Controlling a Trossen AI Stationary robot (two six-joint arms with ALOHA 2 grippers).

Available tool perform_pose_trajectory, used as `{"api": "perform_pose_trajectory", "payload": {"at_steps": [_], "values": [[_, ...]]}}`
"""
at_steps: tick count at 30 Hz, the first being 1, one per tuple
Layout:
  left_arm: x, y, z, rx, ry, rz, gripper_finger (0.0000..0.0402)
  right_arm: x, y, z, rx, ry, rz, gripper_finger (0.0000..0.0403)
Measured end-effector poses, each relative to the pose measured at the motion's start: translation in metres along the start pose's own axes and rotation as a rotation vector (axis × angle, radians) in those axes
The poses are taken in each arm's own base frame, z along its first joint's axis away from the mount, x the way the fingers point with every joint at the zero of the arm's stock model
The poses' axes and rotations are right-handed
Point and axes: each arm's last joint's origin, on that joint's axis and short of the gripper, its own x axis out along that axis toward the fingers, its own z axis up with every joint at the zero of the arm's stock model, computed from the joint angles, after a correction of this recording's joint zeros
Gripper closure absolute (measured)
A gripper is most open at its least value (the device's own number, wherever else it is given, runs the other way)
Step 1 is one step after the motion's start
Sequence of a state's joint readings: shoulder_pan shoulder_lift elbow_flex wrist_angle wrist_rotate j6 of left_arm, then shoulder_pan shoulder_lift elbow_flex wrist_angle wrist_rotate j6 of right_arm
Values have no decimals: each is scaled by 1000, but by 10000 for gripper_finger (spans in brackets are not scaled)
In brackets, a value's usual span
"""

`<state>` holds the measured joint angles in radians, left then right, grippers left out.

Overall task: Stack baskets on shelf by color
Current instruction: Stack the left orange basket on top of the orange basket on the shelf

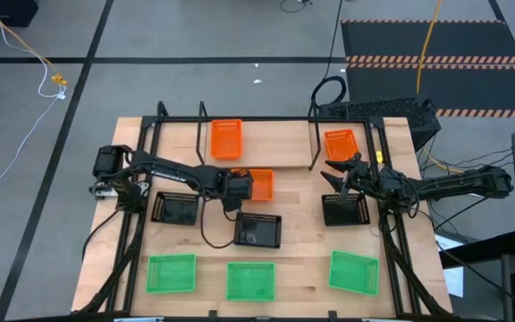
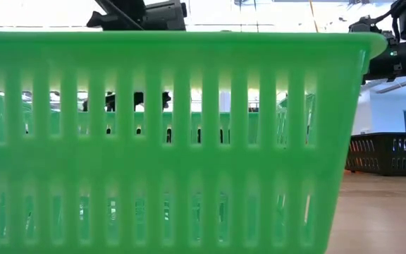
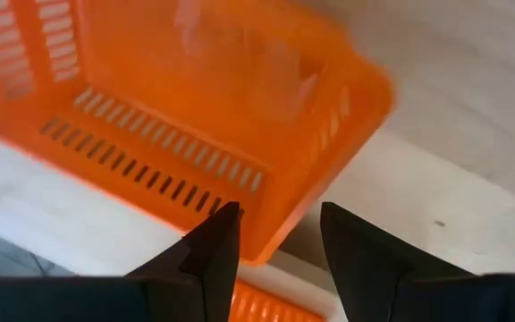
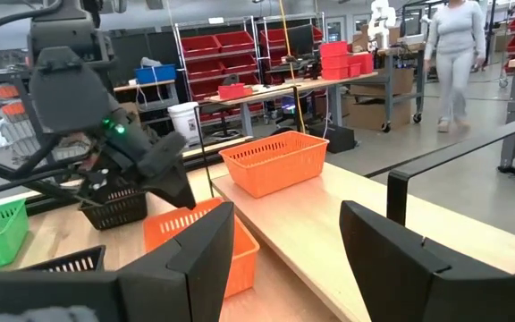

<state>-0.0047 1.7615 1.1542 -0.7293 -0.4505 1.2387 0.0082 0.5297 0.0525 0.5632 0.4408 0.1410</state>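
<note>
Orange plastic fills the left wrist view: an orange basket [image 3: 213, 107] is between the two dark fingers [image 3: 208, 255] of the left gripper [image 1: 242, 188], which is still part open around its wall, and the basket looks tilted. In the high view this basket [image 1: 261, 183] is near the middle of the wooden table [image 1: 302, 241], just in front of the shelf [image 1: 257, 134]. The left arm [image 1: 164, 172] reaches from the table's left edge toward the centre, low and nearly straight.

A second orange basket [image 1: 226, 139] sits at the left part of the shelf, and a third orange basket [image 1: 340, 143] is on the table beyond the shelf's right end. The right gripper [image 1: 340, 174] is just in front of this third basket, with its fingers [image 4: 195, 259] spread apart and nothing between them. The right arm [image 1: 445, 185] stretches in from the right edge of the table.

Three black baskets lie in the middle row: one [image 1: 175, 208] under the left arm, one [image 1: 257, 229] near the centre, one [image 1: 345, 208] below the right gripper. Three green baskets stand along the front edge: left [image 1: 171, 273], middle [image 1: 250, 280] and right [image 1: 354, 272]. In the low view one green basket [image 2: 161, 141] covers almost everything. A person [image 4: 454, 54] shows far behind in the room.
</note>
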Motion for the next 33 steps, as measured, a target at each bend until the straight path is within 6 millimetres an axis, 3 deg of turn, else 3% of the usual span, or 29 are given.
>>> {"api": "perform_pose_trajectory", "payload": {"at_steps": [16,27,33], "values": [[4,5,-3,-82,-136,-17,391,0,0,0,3,0,1,204],[-4,4,13,-44,-162,33,393,0,0,0,3,-1,0,204],[-21,11,20,-61,-217,159,381,0,0,0,3,0,-1,204]]}}
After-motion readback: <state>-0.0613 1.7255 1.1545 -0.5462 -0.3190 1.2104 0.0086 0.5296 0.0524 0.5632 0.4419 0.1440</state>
